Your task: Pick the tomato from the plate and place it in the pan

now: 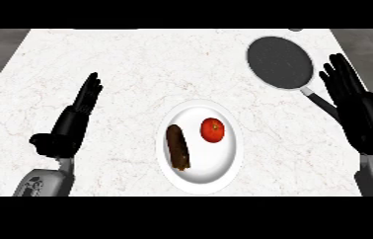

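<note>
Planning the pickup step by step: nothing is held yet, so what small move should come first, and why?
Probably bring the open right hand down and leftward over the red tomato on the white plate. It is nearer that side, and the dark round pan lies close by it. The left hand is open at the left.

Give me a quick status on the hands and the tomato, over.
Left hand open, idle at left. Right hand open, beside the pan. Tomato still on the plate, next to a brown eggplant. Path to pan unobstructed.
</note>
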Robot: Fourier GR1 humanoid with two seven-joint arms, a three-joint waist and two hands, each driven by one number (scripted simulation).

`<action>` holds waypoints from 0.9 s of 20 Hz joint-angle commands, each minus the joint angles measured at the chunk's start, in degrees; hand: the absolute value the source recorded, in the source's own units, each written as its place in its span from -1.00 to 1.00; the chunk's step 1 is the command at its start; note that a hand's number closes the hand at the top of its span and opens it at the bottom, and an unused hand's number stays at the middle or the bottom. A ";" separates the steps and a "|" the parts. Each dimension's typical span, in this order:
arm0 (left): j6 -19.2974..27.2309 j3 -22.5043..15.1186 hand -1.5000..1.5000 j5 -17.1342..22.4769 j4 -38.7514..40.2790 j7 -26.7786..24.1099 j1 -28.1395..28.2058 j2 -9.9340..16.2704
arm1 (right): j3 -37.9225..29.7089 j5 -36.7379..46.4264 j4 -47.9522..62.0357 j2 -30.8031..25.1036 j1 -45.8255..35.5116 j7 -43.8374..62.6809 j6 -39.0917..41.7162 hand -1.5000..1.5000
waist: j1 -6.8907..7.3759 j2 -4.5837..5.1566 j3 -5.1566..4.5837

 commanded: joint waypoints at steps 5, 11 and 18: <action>-4.74 -3.78 0.00 6.52 2.22 9.67 -1.95 -5.73 | 13.26 13.08 3.35 1.98 -18.24 1.54 1.52 1.00 | 5.62 2.89 0.71; -5.13 -5.73 0.00 9.81 -0.05 16.55 0.62 -8.35 | 19.39 36.30 13.93 6.56 -18.89 -8.10 -13.27 -1.00 | 4.09 2.47 1.04; -2.23 -5.94 0.00 8.69 -2.10 19.34 0.71 -9.41 | 27.43 43.27 16.20 3.73 -26.29 2.73 0.04 -1.00 | 1.86 1.67 0.80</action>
